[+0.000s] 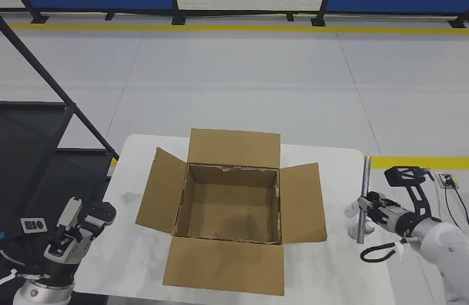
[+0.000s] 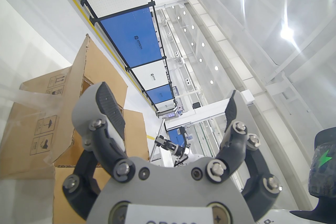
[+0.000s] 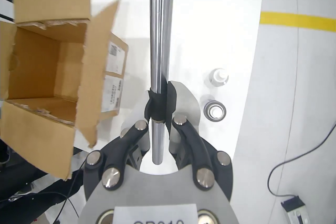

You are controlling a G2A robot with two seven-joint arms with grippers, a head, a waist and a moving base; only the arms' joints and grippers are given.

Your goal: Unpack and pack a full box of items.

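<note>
Cardboard box: sitting mid-frame on the white tabletop in my top view, all four flaps splaying outward.

Metal rod: running up the right of that frame, just beyond the box's right flap.

Small white-capped bottle and small round can: standing side by side near the rod.

Right gripper: clenching the rod partway along, with its arm occupying the lower right corner.

Left gripper: I'm seeing it released, fingers wide apart, sitting lower left at the tabletop's edge and pointing upward past the box.
</note>
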